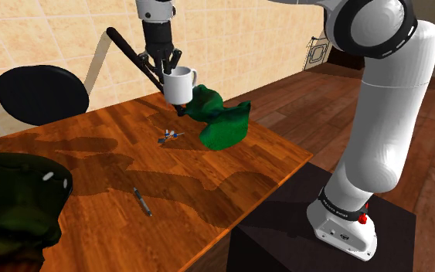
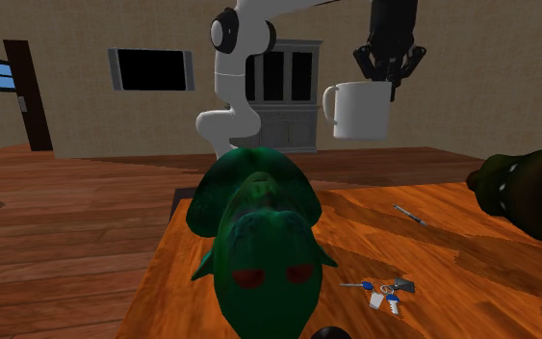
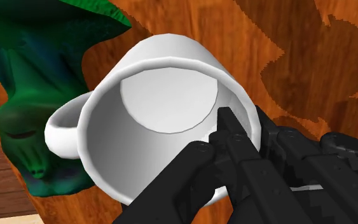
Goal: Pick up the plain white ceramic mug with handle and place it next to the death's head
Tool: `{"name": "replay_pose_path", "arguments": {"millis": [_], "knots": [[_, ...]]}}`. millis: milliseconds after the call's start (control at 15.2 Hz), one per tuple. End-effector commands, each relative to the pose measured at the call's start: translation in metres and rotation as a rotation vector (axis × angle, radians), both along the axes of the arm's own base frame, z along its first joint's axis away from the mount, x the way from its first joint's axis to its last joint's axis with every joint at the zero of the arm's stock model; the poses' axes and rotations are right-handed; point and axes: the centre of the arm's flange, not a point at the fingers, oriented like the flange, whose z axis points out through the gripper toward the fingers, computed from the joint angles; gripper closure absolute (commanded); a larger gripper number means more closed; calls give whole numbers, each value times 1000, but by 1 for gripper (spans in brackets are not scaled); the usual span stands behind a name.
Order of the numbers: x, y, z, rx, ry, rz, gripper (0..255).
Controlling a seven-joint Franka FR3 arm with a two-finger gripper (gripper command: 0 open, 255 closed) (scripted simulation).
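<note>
From the shoulder view, I have the gripper (image 1: 168,69) pinching the rim of the white mug (image 1: 180,85), which hangs upright above the table (image 1: 208,181) beside the green death's head (image 1: 223,120). The second exterior view shows its axis vertical, handle toward that view's left. In the wrist view, the handle points away from the fingers, toward the head.

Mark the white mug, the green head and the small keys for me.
white mug (image 1: 178,85): shoulder view, on its side wall.
green head (image 2: 262,236): second exterior view, on its brow above the red eyes.
keys (image 2: 380,297): second exterior view, on the bunch's middle.
</note>
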Motion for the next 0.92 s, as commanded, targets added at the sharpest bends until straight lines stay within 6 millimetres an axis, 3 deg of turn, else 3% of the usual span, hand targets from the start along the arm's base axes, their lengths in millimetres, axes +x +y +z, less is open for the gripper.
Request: {"name": "replay_pose_path", "arguments": {"millis": [0,462,858], "knots": [[0,0,10,0,0,0,255],[0,0,46,0,0,0,255],[-47,64,46,0,0,0,255]]}}
